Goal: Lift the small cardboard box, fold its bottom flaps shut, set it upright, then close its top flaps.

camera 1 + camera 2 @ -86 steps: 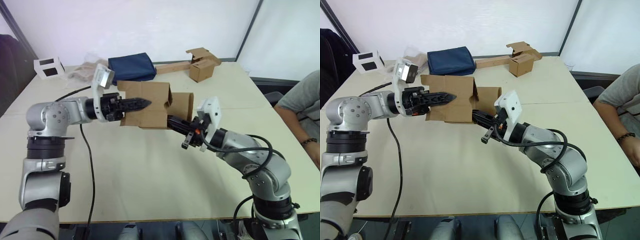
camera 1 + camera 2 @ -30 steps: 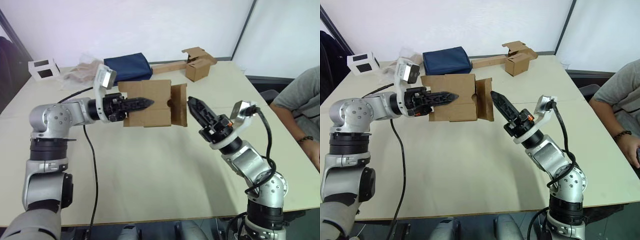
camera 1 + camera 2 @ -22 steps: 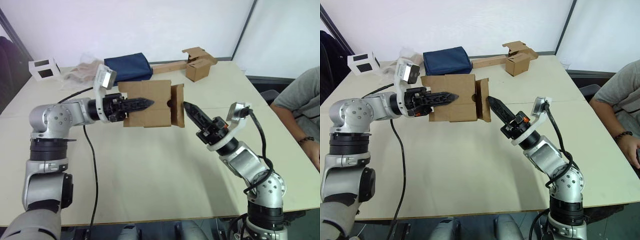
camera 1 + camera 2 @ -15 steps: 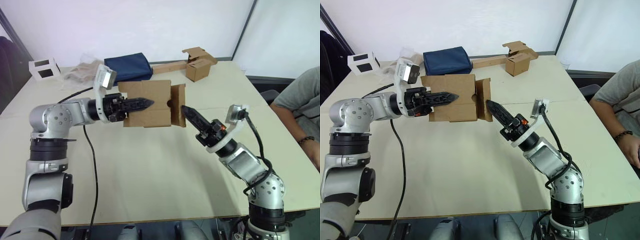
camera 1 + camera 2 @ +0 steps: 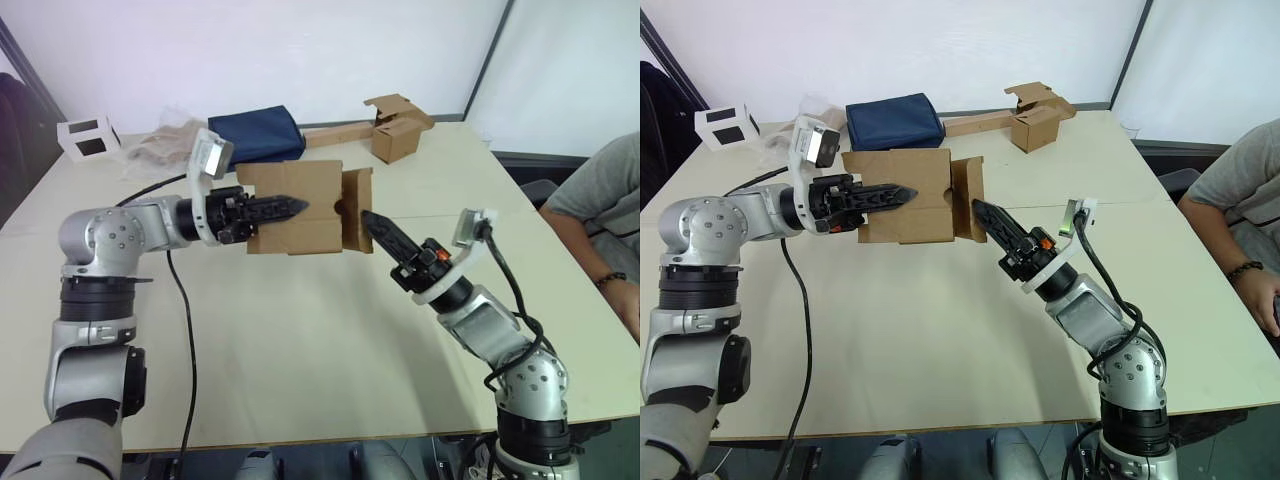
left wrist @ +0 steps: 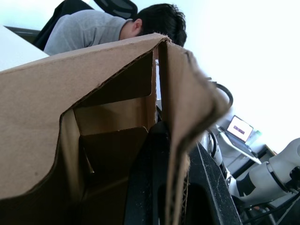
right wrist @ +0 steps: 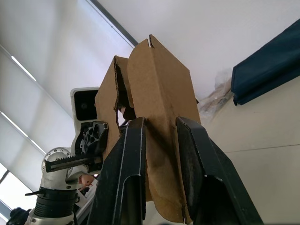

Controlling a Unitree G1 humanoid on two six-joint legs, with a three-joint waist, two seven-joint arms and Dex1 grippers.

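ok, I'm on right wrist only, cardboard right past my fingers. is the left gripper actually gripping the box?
Observer: Yes. The left gripper is shut on one wall of the small cardboard box; the left wrist view shows one finger inside and one outside.
Operator: where's my tip on that end?
Observer: The right gripper points at the side flap on the end facing it, at about the flap's mid-height. I can't tell if it touches.
Operator: anyone near my arm?
Observer: A person sits at the right edge of the table, apart from the arm.
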